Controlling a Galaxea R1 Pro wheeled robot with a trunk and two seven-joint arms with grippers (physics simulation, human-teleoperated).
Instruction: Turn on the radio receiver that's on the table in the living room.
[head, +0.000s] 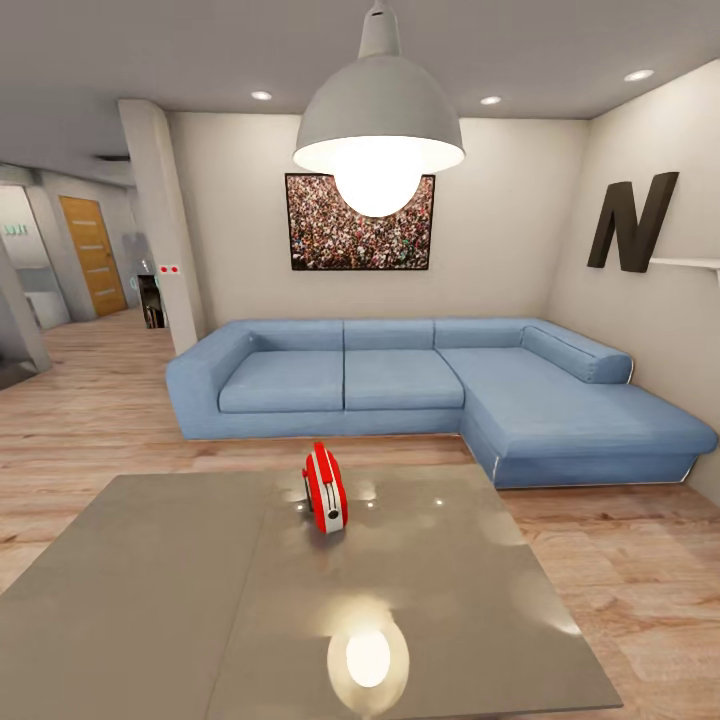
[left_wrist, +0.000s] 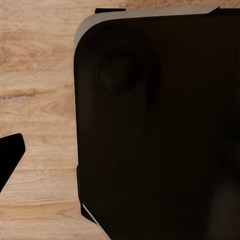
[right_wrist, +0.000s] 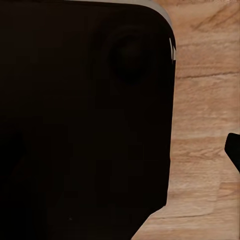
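Head cam looks into the living room (head: 120, 400): light wood plank floor (head: 620, 560), beige walls, recessed ceiling spots. Blue L-shaped sofa (head: 440, 385) sits against the back wall, chaise end toward the right wall. Framed crowd photo (head: 320, 225) hangs above it, partly covered by a big grey pendant lamp (head: 378, 120), lit, hanging close to the camera. Dark letter N (head: 632, 222) on the right wall, next to a white shelf. Corridor opens at far left with a wooden door (head: 92, 255).

The table (head: 150, 600) takes up the lower part of the view: glossy grey-brown top, seam running front to back, lamp reflection near the front edge.

The radio receiver (head: 325, 488) stands upright on the table's far half, just right of the seam, near the far edge, well short of the sofa. Red body, white-striped narrow edge facing the camera. Dial face not readable from this angle.

Both wrist cams: dark rounded robot body panel (left_wrist: 160, 130) over plank floor, same on the right (right_wrist: 85, 120). A dark sliver at each frame edge could be a fingertip, too little to go on. Gripper state: can't tell for left or right
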